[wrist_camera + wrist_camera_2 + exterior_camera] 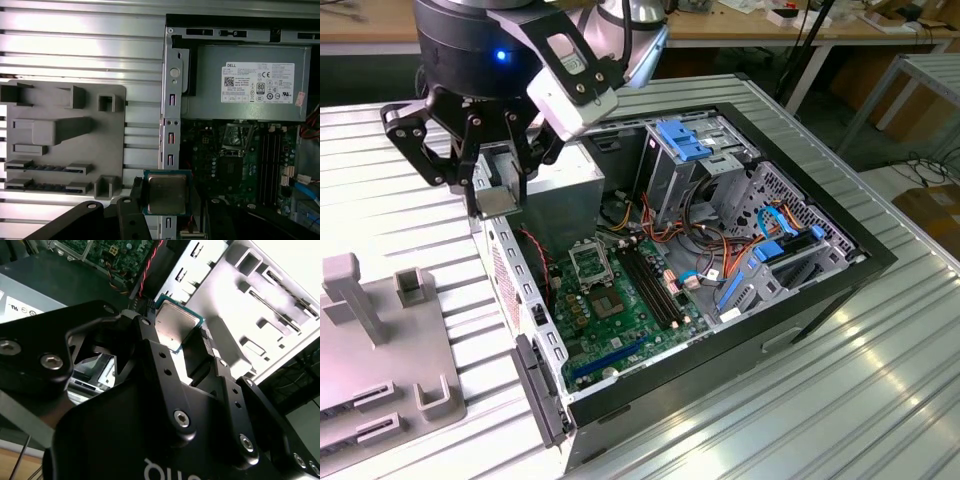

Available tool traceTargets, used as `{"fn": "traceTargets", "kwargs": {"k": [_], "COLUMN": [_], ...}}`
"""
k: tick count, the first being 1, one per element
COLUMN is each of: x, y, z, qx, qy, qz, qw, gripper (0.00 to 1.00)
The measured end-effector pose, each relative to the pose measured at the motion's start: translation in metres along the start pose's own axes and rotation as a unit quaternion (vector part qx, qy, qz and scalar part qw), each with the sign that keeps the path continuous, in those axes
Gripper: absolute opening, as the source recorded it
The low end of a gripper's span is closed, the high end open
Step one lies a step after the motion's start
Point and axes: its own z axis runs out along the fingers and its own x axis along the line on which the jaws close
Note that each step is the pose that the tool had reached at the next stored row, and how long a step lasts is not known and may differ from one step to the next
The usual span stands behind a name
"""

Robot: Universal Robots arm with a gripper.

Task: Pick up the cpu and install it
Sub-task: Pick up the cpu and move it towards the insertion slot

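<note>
My gripper (171,201) is clamped on the cpu (167,192), which hangs flat over the side wall of the open computer case (170,125), between the grey parts tray (102,147) and the green motherboard (220,155).

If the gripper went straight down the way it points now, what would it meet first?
Probably the computer case's metal side rail: in the first wrist view the gripper, shut on the cpu, sits over that rail, short of the socket. Depth is unclear, so this is a judgement.
</note>
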Motion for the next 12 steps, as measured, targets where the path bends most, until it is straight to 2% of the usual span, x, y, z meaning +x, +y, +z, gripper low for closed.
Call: {"fn": "traceTargets", "kwargs": {"k": [12], "x": [-0.0049], "y": [-0.0017], "z": [0.0001], "qx": [0.0000], "qy": [0.0000], "qz": [0.000], "qw": [1.00000], "gripper": [0.47]}}
